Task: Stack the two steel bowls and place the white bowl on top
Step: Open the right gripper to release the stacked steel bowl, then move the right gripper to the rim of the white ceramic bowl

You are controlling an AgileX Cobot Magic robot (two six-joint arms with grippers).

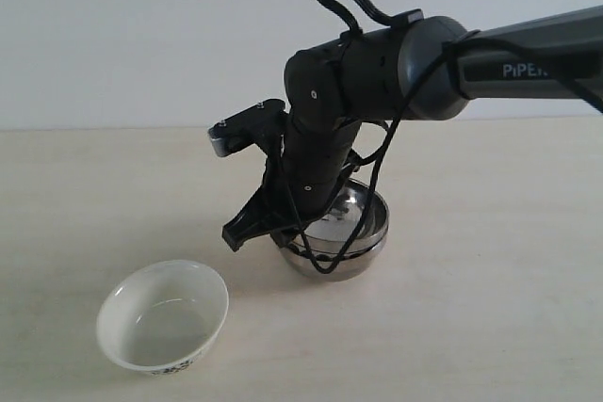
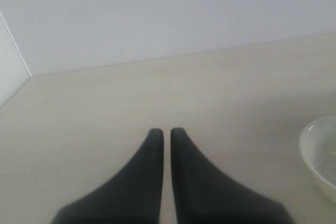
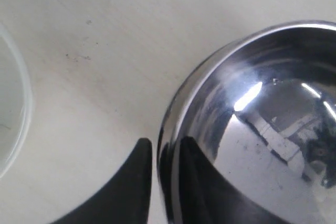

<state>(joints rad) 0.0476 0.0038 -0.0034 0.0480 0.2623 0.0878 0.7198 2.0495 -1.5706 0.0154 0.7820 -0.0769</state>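
Note:
The two steel bowls [image 1: 363,233] sit nested near the table's middle, with two rims showing one above the other. My right gripper [image 1: 273,231] reaches across to their left rim. In the right wrist view the right gripper [image 3: 165,142] is shut on the upper steel bowl [image 3: 262,119], one finger outside the rim and one inside. The white bowl [image 1: 165,313] stands upright and apart at the front left, and its rim [image 3: 13,114] also shows in the right wrist view. My left gripper [image 2: 166,130] is shut on nothing above bare table, with the white bowl [image 2: 320,156] off to one side.
The light wooden table [image 1: 490,327] meets a plain white wall [image 1: 141,35] at the back. The right arm's dark body and cable [image 1: 377,72] hang over the steel bowls. The left arm does not show in the exterior view.

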